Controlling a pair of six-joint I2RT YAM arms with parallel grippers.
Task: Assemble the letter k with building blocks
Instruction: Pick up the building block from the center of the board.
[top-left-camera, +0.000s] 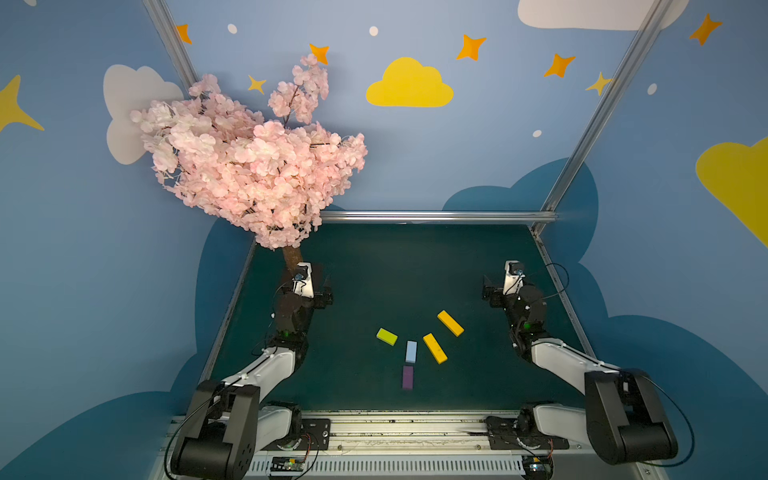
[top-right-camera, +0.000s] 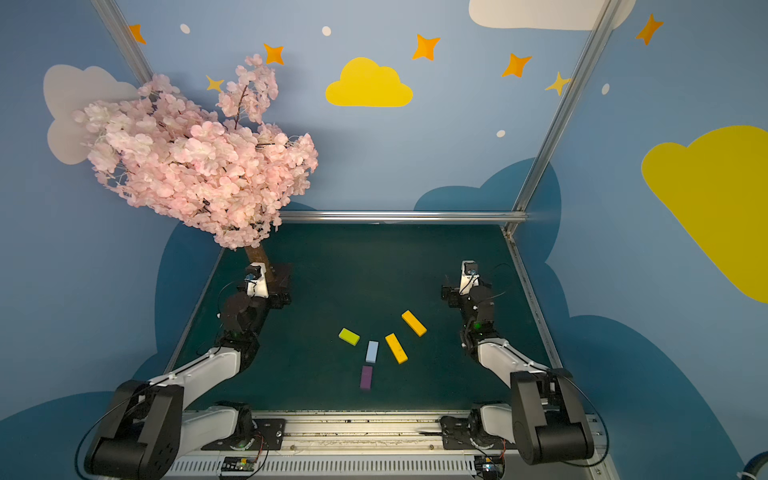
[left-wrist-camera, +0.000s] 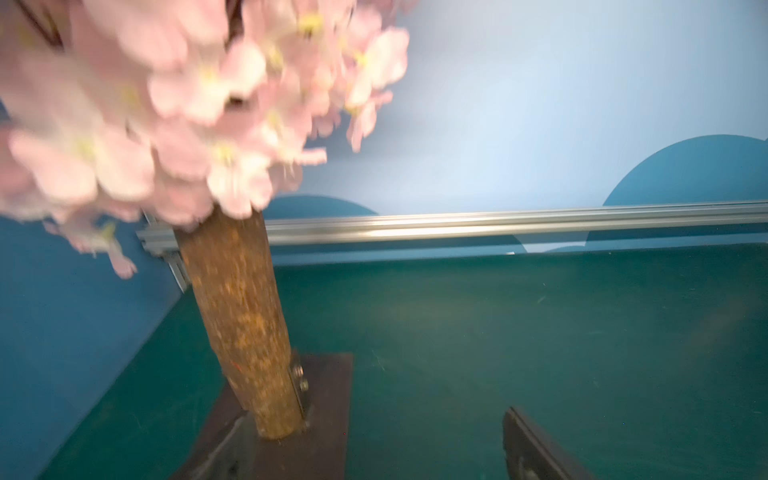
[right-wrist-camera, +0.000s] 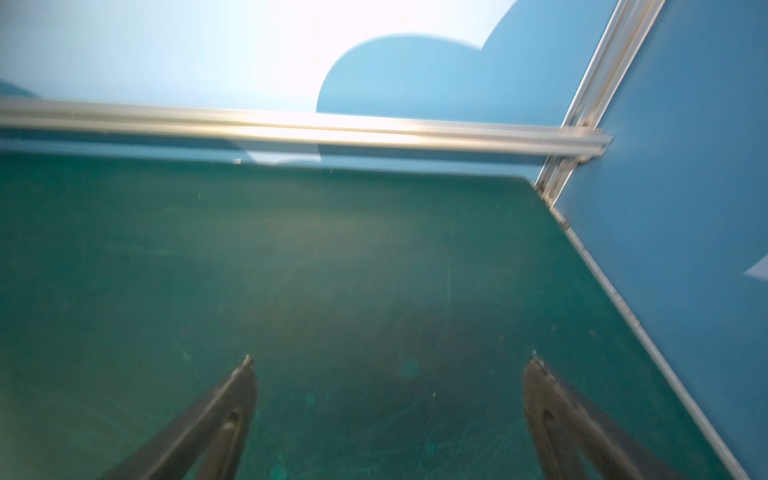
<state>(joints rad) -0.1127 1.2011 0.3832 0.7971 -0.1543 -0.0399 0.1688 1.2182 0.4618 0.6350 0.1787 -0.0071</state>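
Both top views give us what the wrist cameras cannot: the five building blocks, loose on the green mat between the arms, behind both sets of fingertips.

The lime-green block lies tilted, nearest the left gripper. The light blue block and purple block lie almost in line, a small gap between them. The inner orange-yellow block lies just beside the light blue. The outer orange-yellow block lies apart, nearest the right gripper. The letter k is not yet formed.

Right wrist view shows the right gripper spread wide and empty over bare mat, facing the far rail.

Left wrist view shows one finger well off to the side. Its partner is lost against the dark base plate of the tree trunk straight ahead. We read that gripper as parted, holding nothing.
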